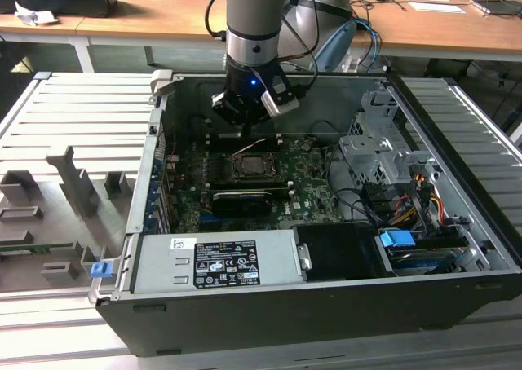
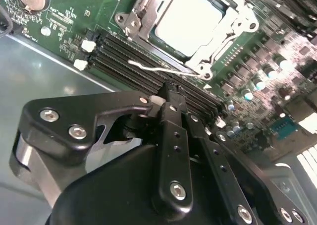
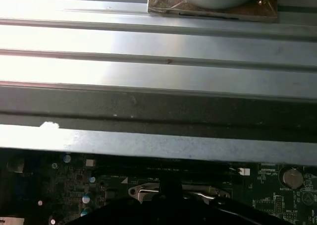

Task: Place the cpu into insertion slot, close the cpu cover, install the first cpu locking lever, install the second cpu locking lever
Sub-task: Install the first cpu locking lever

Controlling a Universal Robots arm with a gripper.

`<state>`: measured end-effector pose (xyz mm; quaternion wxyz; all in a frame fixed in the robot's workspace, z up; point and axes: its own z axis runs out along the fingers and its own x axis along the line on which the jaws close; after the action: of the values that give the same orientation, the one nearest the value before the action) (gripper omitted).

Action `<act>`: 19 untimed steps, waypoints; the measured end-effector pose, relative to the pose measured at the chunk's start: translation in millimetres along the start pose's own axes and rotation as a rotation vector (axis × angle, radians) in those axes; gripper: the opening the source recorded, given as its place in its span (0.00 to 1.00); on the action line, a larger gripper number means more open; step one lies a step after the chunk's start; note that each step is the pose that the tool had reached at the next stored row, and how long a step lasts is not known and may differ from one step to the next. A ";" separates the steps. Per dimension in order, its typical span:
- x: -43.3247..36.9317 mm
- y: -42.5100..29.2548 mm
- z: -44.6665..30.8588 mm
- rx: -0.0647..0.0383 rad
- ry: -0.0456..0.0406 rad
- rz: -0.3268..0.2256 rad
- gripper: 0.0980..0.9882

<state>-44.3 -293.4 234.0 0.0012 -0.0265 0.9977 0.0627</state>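
Though the cpu [image 2: 190, 19] already sits in the slot [image 2: 148, 9] with the cover [image 2: 225, 41] down over it, one thin lever [image 2: 158, 69] looks unlatched, so the lever steps seem left. The cpu is pale and flat, at 12 o'clock from the end effector [image 2: 166, 98], whose fingers are pinched together, empty.

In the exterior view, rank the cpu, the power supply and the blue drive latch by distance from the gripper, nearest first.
1. cpu: just below the gripper, mid-board.
2. power supply: along the case's front wall.
3. blue drive latch: front corner, on the exterior view's right.
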 end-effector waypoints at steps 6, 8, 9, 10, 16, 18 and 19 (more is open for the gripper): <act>-4.0 -0.1 7.4 0.000 -0.0006 0.000 0.01; -4.8 -0.3 8.5 0.000 0.0011 -0.014 0.01; -5.2 -0.4 8.5 0.000 0.0021 -0.021 0.01; -6.1 -0.4 8.8 0.000 0.0025 -0.025 0.01; -13.1 -0.9 10.0 0.000 0.0026 -0.025 0.01; -15.0 -1.3 10.6 0.000 0.0025 -0.025 0.01; -16.2 -1.4 11.1 0.000 0.0024 -0.025 0.01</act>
<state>-28.1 -292.6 222.9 0.0008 -0.0389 0.9973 0.0625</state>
